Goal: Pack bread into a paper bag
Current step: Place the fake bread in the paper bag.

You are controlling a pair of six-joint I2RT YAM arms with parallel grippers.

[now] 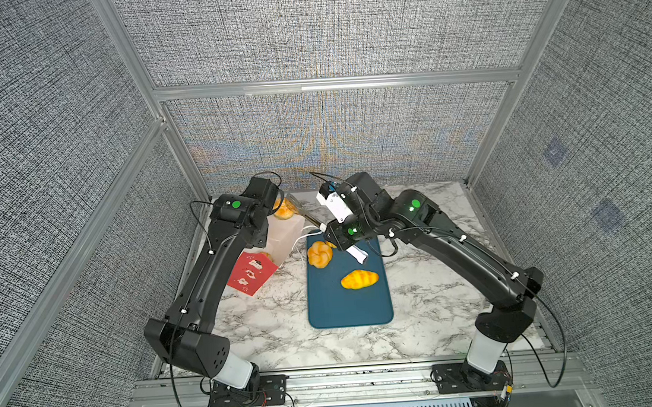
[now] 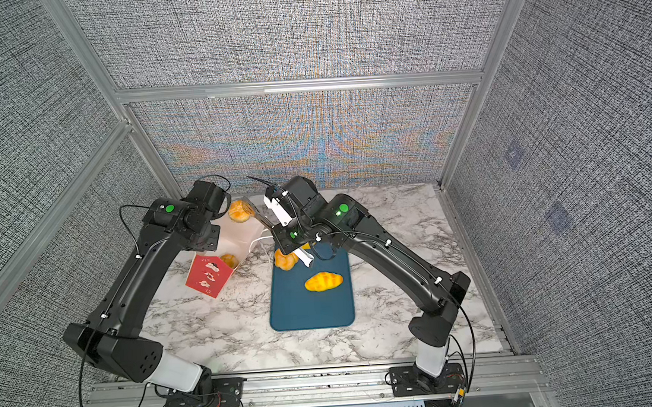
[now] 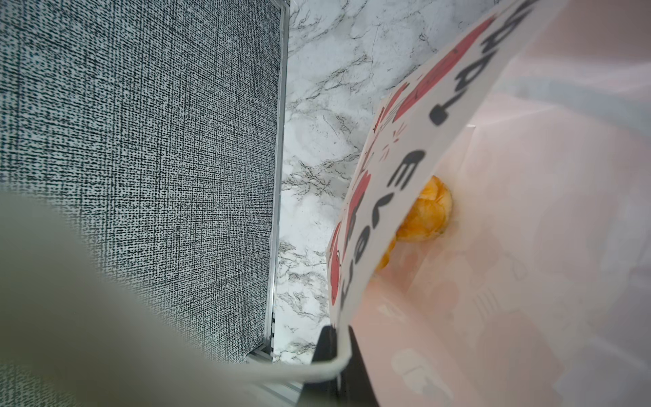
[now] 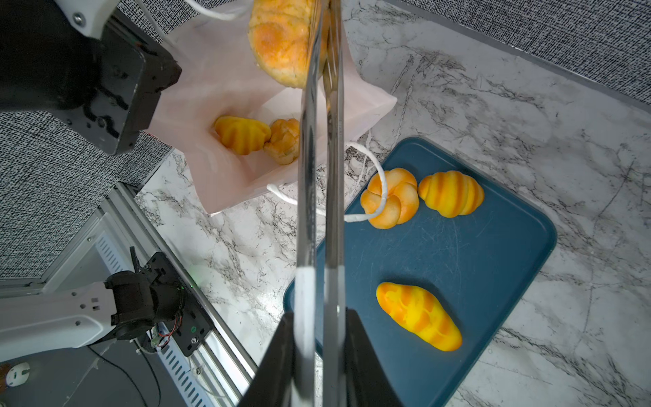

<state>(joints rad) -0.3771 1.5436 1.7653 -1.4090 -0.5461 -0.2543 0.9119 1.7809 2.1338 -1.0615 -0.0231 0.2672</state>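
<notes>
Over marble, right claw squeezes tongs holding bun.

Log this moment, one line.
left gripper: holds red-and-white paper bag | right gripper: metal tongs holding round golden bun above bag | in bag: two pastries | blue tray: three pastries

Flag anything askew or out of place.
One white cord handle of the red-and-white paper bag hangs over the blue tray and seems draped across the golden twisted knot roll; a snag risk.
</notes>
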